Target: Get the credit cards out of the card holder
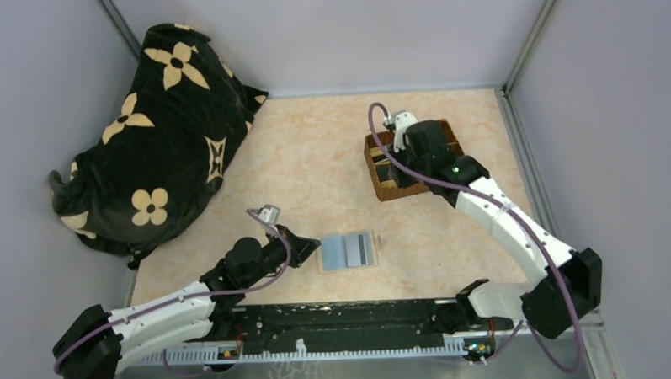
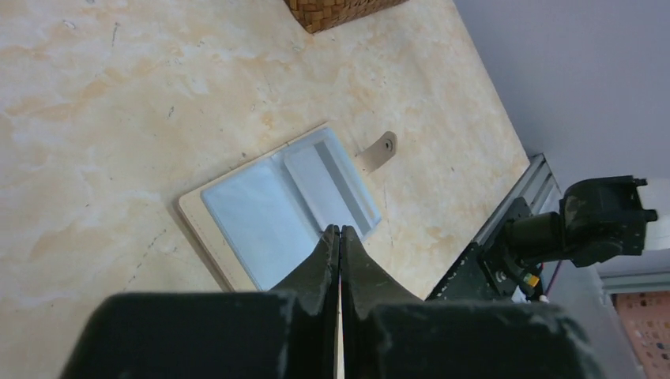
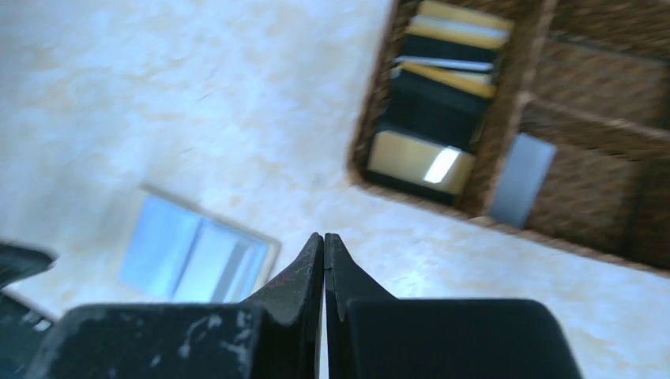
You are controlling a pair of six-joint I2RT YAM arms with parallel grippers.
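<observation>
Left gripper [image 2: 340,231], jaws together, at the open card holder [image 2: 253,212] edge.

Open card holder [image 2: 276,209] on the tabletop [image 2: 118,95]
The left gripper [image 2: 340,234], jaws pressed together, points at its blue inner face; snap tab [image 2: 379,150] juts out; woven tray [image 2: 340,9] corner beyond.

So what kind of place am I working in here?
Looks like an enclosed robot test cell, not a home: plain grey walls boxing in a marble-patterned tabletop, with a black mounting rail along its near edge.
</observation>
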